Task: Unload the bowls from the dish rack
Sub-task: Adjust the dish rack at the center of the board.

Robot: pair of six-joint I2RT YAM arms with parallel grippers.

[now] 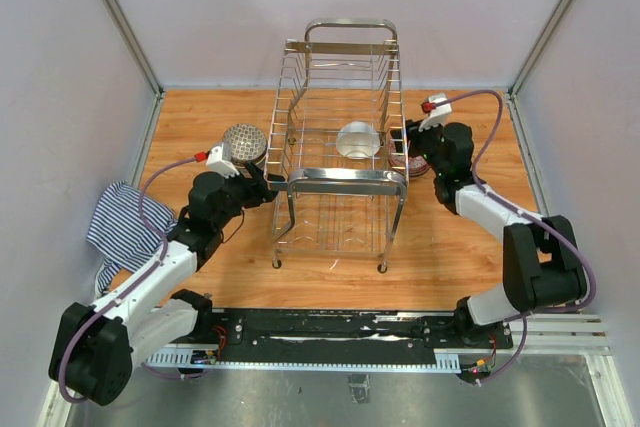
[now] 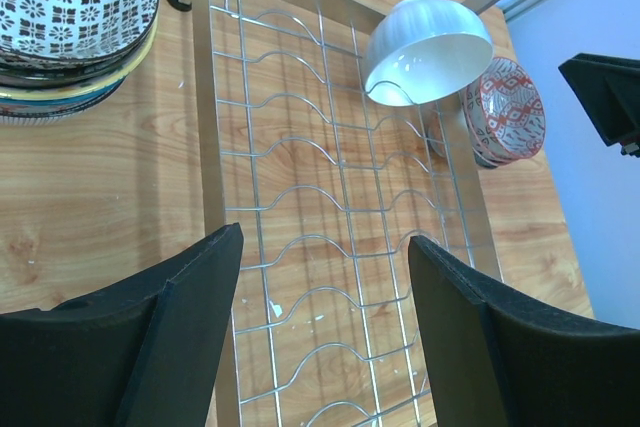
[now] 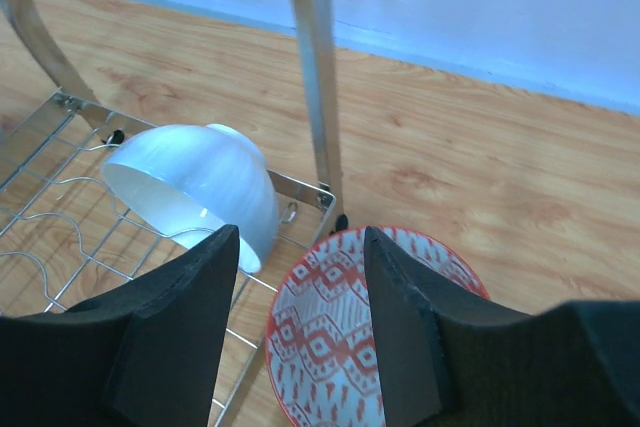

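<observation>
The left hand [image 1: 268, 187] hung open and empty at nine o'clock of the dish rack [image 1: 345, 179]. One white bowl [image 1: 358, 139] lay tilted inside the rack. At three o'clock the right hand [image 3: 300, 237] stood parted, gripping nothing, over a red-patterned bowl [image 3: 340, 347] on the tabletop [image 1: 450, 247]. Dark-patterned bowls [image 1: 243, 144] sat stacked at ten o'clock.

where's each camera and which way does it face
top external: above, behind the robot, looking down on the dish rack; both arms show
left wrist: on the left arm, facing across the rack to the white bowl; fingers show
right wrist: on the right arm, facing down at the red-patterned bowl; fingers show
shared: wrist views see both bowls
</observation>
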